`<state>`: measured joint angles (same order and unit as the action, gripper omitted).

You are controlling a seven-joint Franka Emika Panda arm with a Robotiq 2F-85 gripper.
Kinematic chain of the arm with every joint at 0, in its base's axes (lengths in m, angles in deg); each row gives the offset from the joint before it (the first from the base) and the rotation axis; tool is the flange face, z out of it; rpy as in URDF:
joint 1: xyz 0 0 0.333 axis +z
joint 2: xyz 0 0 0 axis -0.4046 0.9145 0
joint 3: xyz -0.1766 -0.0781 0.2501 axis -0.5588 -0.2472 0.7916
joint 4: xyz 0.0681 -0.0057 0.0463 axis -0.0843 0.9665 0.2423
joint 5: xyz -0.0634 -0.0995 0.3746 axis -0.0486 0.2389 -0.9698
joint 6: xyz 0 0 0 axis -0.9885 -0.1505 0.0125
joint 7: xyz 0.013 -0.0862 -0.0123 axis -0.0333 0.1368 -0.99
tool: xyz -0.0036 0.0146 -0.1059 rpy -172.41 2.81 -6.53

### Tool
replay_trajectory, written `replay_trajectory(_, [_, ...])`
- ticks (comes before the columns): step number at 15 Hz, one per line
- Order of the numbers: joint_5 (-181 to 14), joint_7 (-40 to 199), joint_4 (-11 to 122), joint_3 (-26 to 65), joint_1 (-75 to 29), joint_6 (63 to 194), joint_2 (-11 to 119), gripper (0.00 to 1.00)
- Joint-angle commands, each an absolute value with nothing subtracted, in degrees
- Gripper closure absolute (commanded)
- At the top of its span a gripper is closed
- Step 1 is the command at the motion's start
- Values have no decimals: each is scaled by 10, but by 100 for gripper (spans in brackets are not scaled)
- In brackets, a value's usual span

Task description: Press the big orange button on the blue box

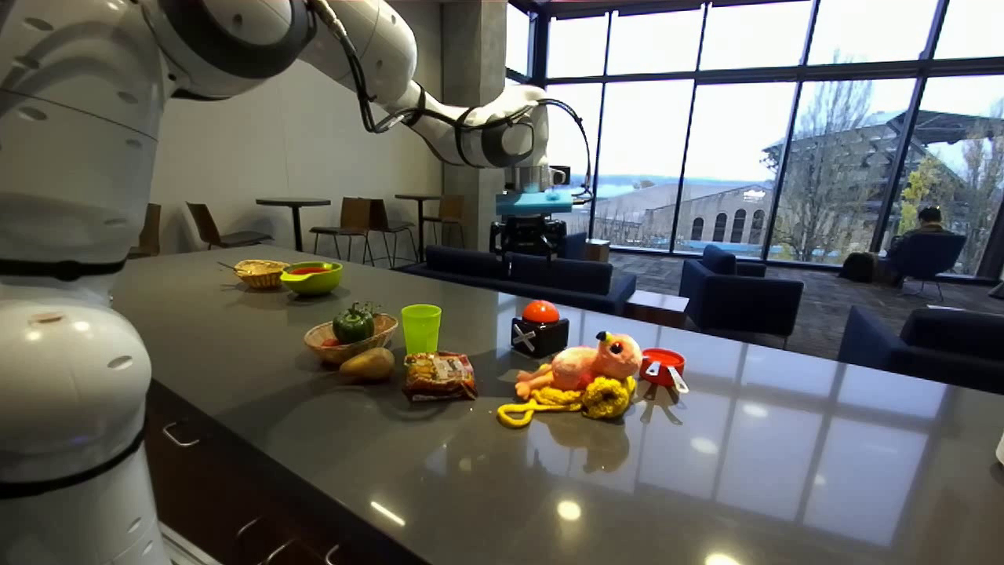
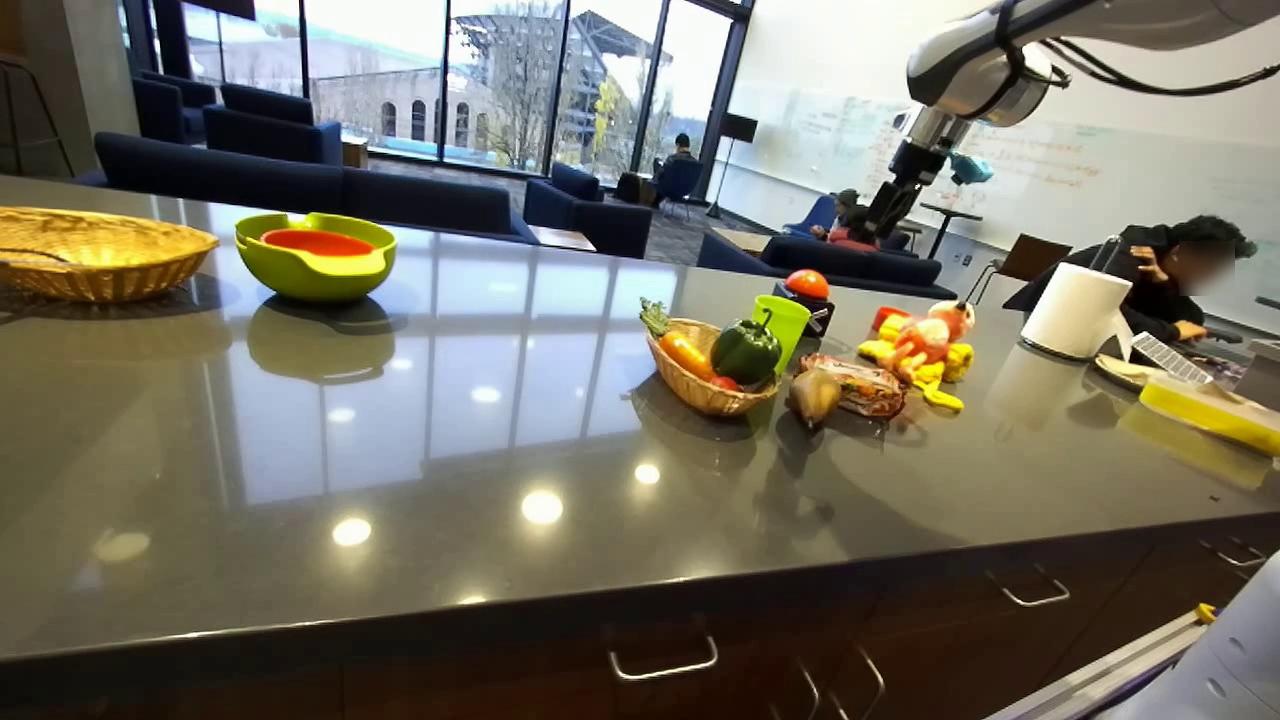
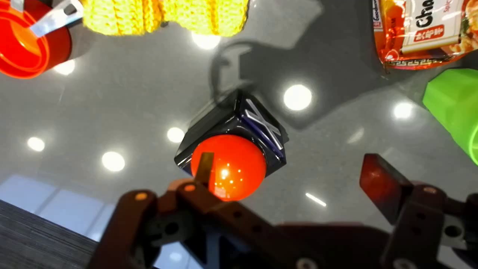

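Countertop (image 1: 486,502): glossy, likely slick.
Robotiq gripper (image 3: 289,168): jaws wide, empty.
Dark box (image 1: 554,337): on countertop, near plush flamingo (image 1: 584,367); probably light.
Orange dome button (image 3: 239,168): atop box; smooth, probably stiff; we'd press its crown, not grasp.

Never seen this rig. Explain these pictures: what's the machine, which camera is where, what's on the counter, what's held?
The white machine is a robot arm; at its end is a black two-fingered gripper. Two pictures come from cameras outside the robot; the wrist view comes from one on the wrist, looking down past the gripper. On the grey counter, a dark box carries the big orange button. Near it are a pink plush bird, something yellow and knitted, red measuring cups, a noodle packet and a green cup; farther off, a vegetable basket and a green bowl. The gripper is open and holds nothing.
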<state>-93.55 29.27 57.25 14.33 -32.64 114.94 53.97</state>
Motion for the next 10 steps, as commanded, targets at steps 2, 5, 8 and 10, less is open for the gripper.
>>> replay_trajectory(2, [-939, 279, 468, 176, -359, 1126, 616, 0])
replay_trajectory(5, [-927, 284, 417, 188, -366, 1127, 664, 0])
replay_trajectory(8, [-915, 288, 360, 196, -371, 1124, 714, 0])
replay_trajectory(10, [-909, 289, 328, 201, -374, 1120, 740, 22])
